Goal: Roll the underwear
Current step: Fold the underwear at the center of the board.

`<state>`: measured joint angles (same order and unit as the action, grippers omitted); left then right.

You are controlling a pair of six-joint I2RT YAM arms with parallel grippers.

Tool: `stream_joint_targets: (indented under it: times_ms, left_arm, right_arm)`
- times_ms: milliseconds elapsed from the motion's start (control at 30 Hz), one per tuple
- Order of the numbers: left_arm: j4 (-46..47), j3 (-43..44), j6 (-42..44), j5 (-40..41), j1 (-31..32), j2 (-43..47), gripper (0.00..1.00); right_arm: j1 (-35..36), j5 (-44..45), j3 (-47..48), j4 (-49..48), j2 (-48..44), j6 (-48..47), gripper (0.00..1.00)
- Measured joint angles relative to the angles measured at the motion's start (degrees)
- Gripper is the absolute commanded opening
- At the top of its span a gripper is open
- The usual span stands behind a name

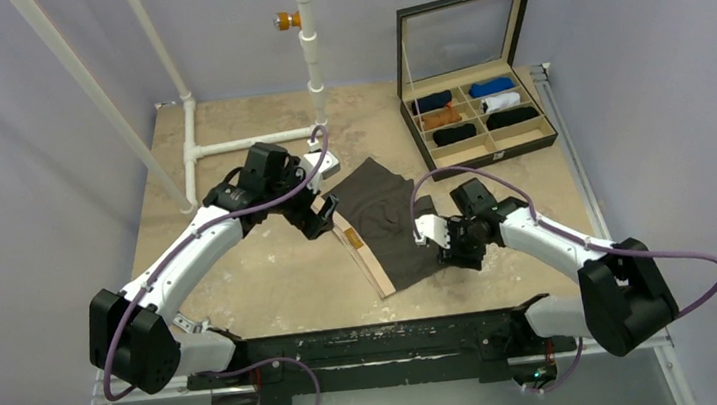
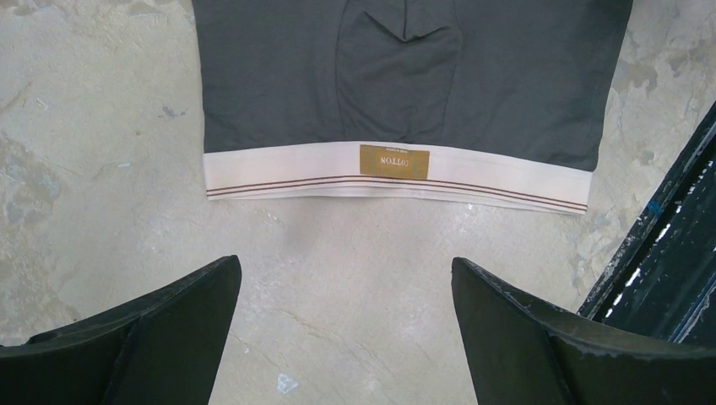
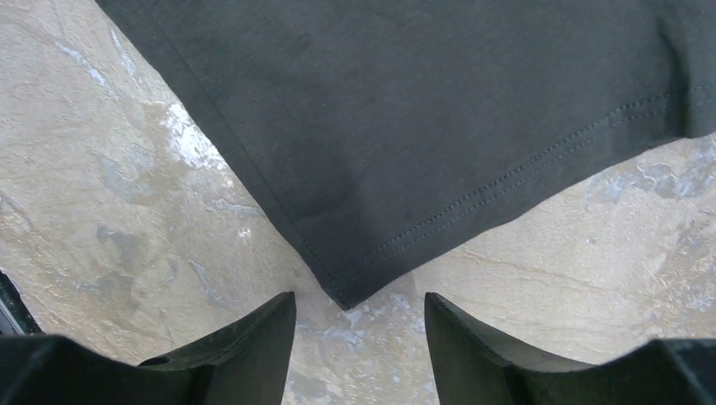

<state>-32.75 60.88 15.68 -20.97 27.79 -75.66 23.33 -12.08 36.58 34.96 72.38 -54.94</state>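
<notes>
The underwear (image 1: pixel 387 222), dark charcoal with a pale tan waistband (image 1: pixel 364 255), lies spread flat in the middle of the table. In the left wrist view the waistband (image 2: pixel 397 180) with a tan label runs across, just beyond my open left gripper (image 2: pixel 346 278), which holds nothing. My left gripper (image 1: pixel 321 216) sits at the waistband's left side. My right gripper (image 1: pixel 444 244) is at the garment's right edge. In the right wrist view a stitched leg corner of the underwear (image 3: pixel 350 291) points between the open, empty fingers of the right gripper (image 3: pixel 359 308).
An open dark box (image 1: pixel 477 110) with compartments holding black, blue, white and orange rolls stands at the back right. A white pipe frame (image 1: pixel 188 130) rises at the back left. A dark rail (image 1: pixel 399 339) runs along the table's near edge.
</notes>
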Motion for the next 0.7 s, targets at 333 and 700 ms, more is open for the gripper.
stream_joint_targets:
  times_ms: [333, 700]
  left_arm:
    - [-0.02, -0.72, 0.09, 0.20, 0.28, -0.02, 0.93]
    - [2.29, -5.79, 2.14, -0.26, 4.35, 0.17, 0.91]
  right_arm:
    - [1.64, 0.61, -1.18, -2.51, 0.26, 1.01, 0.34]
    - [2.25, -0.96, 0.07, -0.02, 2.32, 2.67, 0.00]
